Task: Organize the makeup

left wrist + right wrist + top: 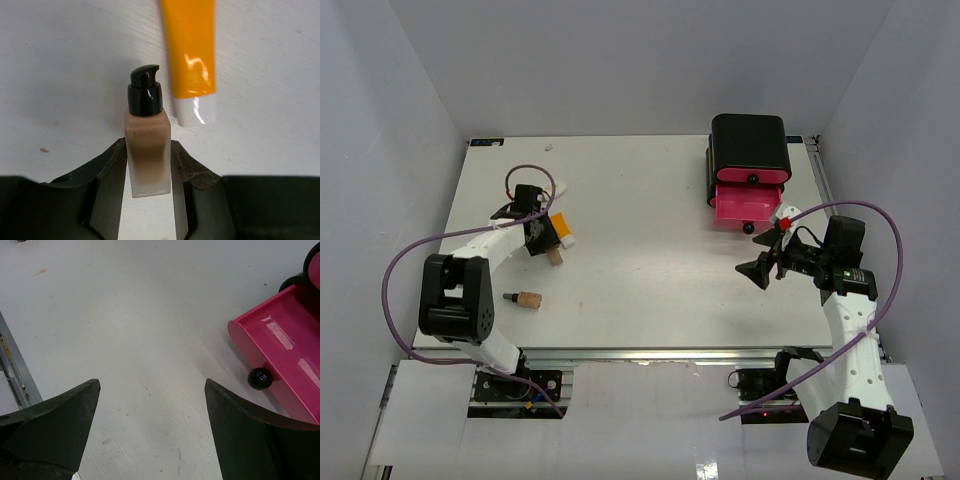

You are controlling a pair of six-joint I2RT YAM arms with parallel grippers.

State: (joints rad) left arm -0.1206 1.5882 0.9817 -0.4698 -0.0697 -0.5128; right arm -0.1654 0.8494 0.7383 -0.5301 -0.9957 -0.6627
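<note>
A tan rectangular makeup bottle [148, 150] with a black pump cap is held just above the white table between the fingers of my left gripper [147, 145]. Both fingers press its sides, so the gripper is shut on it. An orange tube [190, 45] with a white cap lies just right of the bottle. From above, the left gripper [542, 240], the bottle [555, 258] and the orange tube [560, 222] sit at the left of the table. A tan cork-like cylinder [527, 299] lies nearer the front. My right gripper [765, 268] hovers open and holds nothing.
A black box [750, 148] stands at the back right with its pink drawer [744, 205] pulled open. In the right wrist view, the drawer [280, 350] and its black knob [260, 378] lie just right of the open gripper [151, 385]. A small white piece [549, 146] lies at the table's far edge.
</note>
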